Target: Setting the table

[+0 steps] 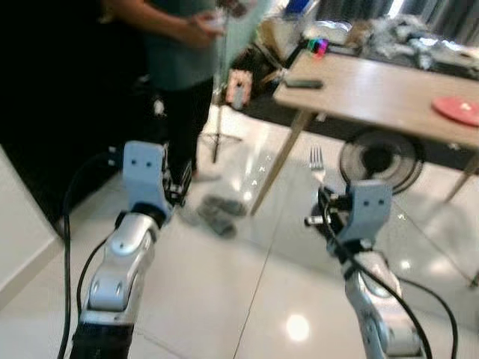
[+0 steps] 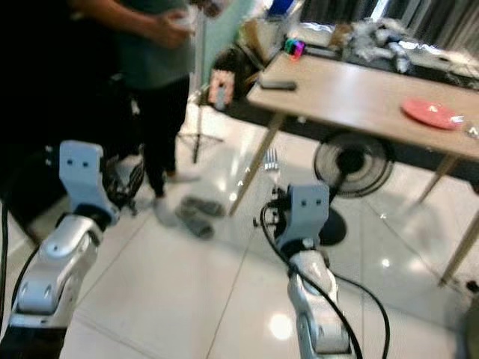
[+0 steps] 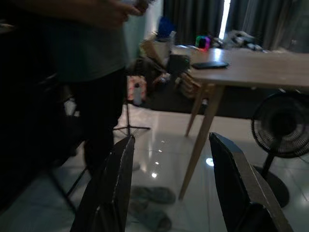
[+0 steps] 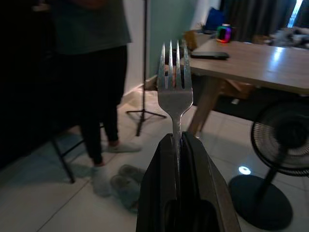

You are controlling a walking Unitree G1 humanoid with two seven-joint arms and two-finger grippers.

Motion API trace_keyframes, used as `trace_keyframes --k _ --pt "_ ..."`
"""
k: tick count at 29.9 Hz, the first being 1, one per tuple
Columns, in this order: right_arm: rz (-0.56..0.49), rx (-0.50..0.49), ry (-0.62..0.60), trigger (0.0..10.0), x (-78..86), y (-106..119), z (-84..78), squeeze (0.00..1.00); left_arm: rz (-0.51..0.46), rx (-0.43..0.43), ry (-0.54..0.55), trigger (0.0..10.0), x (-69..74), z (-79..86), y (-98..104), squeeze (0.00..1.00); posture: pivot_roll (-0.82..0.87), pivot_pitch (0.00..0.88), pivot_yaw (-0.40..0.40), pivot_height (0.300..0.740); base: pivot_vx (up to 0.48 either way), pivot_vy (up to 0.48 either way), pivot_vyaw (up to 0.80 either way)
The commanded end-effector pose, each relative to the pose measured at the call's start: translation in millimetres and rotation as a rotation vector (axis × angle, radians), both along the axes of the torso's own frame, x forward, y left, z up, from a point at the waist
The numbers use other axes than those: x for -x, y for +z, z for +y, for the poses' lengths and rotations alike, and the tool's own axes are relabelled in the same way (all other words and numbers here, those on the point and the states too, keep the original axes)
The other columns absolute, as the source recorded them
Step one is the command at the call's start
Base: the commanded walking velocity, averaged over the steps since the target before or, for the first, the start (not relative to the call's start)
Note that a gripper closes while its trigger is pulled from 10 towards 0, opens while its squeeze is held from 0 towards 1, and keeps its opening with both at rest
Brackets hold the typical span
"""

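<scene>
Fork (image 4: 174, 87): clamped by its handle between the two fingers of the right tool (image 4: 179, 145); tines stick out past the fingertips and point up and forward, toward the worktop.
Right tool: closed tight on the fork handle, no gap visible between fingers and metal.
Right arm (image 1: 367, 262): raised in front of the body, forearm angled up, wrist block above the white tiled floor (image 1: 224, 299), short of the worktop's near edge.
Left tool (image 3: 169, 183): fingers spread wide apart, nothing between them.
Left arm (image 1: 127, 247): lifted to a similar height as the right, well apart from it, pointing forward over the floor.
Worktop (image 1: 374, 93): light wooden table on slanted legs, ahead and to the right of the robot.
Plate (image 1: 456, 110): pink, lying flat toward the worktop's far right, well away from the fork.
Phone (image 1: 303, 84): dark, flat near the worktop's left corner.
Fan (image 1: 378, 161): black, standing on the floor under the worktop.
Slippers (image 1: 217, 213): grey pair on the tiles near the closest table leg.
Person (image 1: 176, 67): standing ahead to the left, dark trousers, hands held together at chest height.
</scene>
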State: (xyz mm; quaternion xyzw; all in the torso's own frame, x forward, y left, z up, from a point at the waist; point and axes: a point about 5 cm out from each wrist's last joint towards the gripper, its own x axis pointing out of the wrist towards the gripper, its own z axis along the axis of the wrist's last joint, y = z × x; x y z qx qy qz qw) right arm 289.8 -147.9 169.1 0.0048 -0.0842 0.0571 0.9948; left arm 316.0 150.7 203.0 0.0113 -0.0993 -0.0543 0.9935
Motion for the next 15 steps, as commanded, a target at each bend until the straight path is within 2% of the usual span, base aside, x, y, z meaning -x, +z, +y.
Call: trace_keyframes --k 1,15 --pt "0.013 0.009 0.007 10.0 0.9 -3.0 1.5 0.0 0.01 0.003 0.008 10.0 -0.1 2.0 -2.2 0.0 -0.1 0.0 0.052 0.74 0.48 0.0 -0.79" --pt "0.017 0.007 0.003 10.0 2.4 -3.9 1.6 0.0 0.012 0.001 0.006 10.0 0.6 1.8 -2.5 0.0 -0.09 0.0 0.054 0.74 0.48 0.0 -0.79"
